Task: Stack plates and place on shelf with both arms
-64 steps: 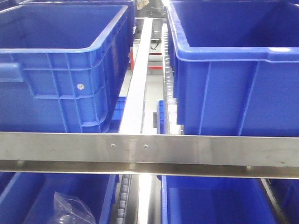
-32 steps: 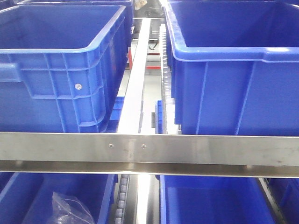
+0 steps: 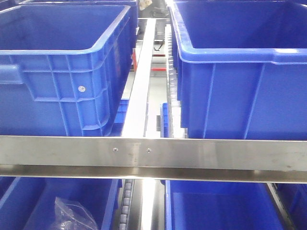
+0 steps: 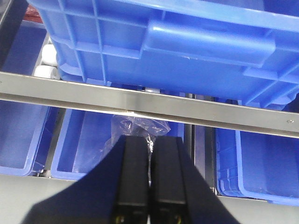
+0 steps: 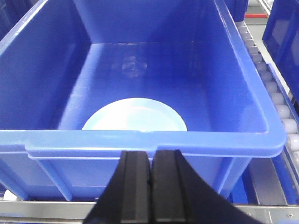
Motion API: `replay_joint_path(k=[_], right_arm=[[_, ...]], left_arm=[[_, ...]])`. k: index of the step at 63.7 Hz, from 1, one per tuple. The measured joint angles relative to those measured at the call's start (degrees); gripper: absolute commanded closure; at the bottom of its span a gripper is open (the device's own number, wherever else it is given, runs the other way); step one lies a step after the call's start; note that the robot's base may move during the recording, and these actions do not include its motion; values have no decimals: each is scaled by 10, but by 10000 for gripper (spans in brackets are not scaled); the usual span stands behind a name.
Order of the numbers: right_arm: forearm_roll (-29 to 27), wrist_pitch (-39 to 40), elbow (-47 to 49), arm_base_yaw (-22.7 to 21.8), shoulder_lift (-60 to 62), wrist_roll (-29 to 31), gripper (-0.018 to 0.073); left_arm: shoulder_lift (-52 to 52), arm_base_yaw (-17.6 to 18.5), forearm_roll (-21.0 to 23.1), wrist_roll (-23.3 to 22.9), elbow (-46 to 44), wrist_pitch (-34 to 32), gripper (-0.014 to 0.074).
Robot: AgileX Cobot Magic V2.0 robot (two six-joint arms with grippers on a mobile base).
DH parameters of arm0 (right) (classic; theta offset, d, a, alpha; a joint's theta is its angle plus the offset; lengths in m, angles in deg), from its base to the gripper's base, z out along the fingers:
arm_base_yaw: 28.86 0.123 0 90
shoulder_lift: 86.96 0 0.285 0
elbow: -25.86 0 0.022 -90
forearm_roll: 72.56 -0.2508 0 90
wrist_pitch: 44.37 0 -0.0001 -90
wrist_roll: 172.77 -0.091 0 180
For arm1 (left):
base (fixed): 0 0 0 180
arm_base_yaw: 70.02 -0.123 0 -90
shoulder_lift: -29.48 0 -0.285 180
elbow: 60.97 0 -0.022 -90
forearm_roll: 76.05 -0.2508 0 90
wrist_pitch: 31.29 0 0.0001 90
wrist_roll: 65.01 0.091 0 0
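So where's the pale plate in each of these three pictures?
Front view: not visible; the crates' insides are hidden.
Left wrist view: not in it.
Right wrist view: the plate lies on the floor of a blue crate, lower centre, just behind its near wall.
Shared landmark: the steel rail under the crates.

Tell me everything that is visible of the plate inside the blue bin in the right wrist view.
The plate is round, very pale blue-white, glossy and plain. It lies flat on the floor of the blue bin, toward the near wall, whose rim hides the plate's lower edge. Whether it is one plate or a stack cannot be told. Nothing else touches it. The right gripper, shut, is outside the bin in front of that wall.
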Motion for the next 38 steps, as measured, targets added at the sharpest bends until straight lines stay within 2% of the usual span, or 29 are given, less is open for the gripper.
replay_joint_path(k=[19,28,38], right_arm=[[0,-1,0,2,9,0,503],[0,-15,-14,1,57,0,503],[0,-6,-84,1,145,0,503]], left_arm=[[0,0,0,0,0,0,503],[0,0,0,0,0,0,503],[0,0,0,0,0,0,503]])
